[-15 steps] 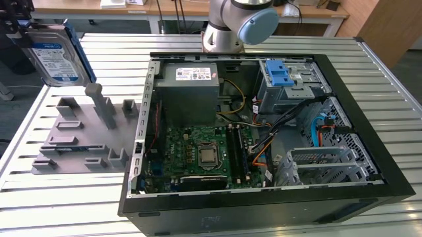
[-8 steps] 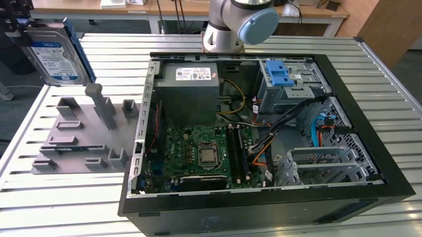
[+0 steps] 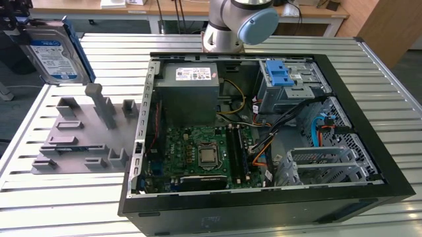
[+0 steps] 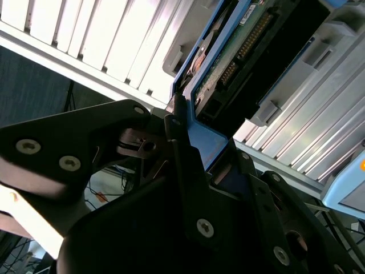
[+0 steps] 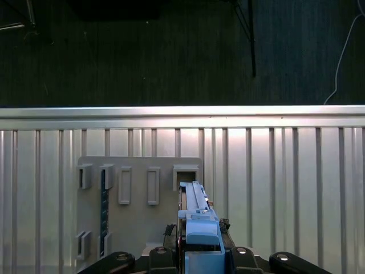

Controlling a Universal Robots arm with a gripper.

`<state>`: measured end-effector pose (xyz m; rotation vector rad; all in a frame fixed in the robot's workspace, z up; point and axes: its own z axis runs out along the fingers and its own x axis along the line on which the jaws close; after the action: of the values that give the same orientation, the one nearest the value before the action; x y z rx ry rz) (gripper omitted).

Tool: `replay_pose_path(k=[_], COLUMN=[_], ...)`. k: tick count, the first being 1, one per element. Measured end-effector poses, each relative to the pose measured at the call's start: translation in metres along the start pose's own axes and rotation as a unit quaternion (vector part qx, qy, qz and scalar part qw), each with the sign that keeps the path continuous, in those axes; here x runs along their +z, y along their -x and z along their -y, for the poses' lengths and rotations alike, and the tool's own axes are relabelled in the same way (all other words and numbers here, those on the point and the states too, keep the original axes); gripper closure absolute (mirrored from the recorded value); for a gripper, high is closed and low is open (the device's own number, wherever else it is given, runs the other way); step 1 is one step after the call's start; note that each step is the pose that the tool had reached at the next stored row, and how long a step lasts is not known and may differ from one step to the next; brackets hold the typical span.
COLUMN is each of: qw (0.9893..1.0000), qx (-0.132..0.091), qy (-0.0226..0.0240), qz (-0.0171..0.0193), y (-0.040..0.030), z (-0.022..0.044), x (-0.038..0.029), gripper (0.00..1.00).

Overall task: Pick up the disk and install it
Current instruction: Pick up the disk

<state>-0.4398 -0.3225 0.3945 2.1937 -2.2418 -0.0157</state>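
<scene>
The disk (image 3: pixel 54 54), a silver hard drive with a blue-and-white label in a blue carrier bracket, hangs upright in the air at the exterior view's upper left, above the grey holder rack (image 3: pixel 86 133). My gripper (image 3: pixel 19 24) is shut on its upper end. In the second wrist view the fingers (image 4: pixel 177 142) clamp the blue bracket, and the disk (image 4: pixel 245 51) shows its circuit-board side. In the first wrist view the disk (image 5: pixel 197 211) is seen edge-on over the rack (image 5: pixel 137 217), held by the gripper (image 5: pixel 199 251).
An open computer case (image 3: pixel 369 113) lies on the slatted metal table (image 3: pixel 59 207), to the exterior view's right of the rack. Inside are a motherboard (image 3: pixel 204 153), a grey power supply (image 3: pixel 188 94) and a silver cage with a blue latch (image 3: pixel 280 74). The arm's base (image 3: pixel 237 24) stands behind the case.
</scene>
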Motion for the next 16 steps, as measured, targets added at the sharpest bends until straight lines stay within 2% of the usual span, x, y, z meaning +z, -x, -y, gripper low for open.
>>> replay_pose_path(k=[16], qw=[1.0000], qx=[0.000], qy=[0.0000], qz=[-0.0004], y=[0.0007], z=[-0.0001], x=[-0.0111], gripper=[0.64])
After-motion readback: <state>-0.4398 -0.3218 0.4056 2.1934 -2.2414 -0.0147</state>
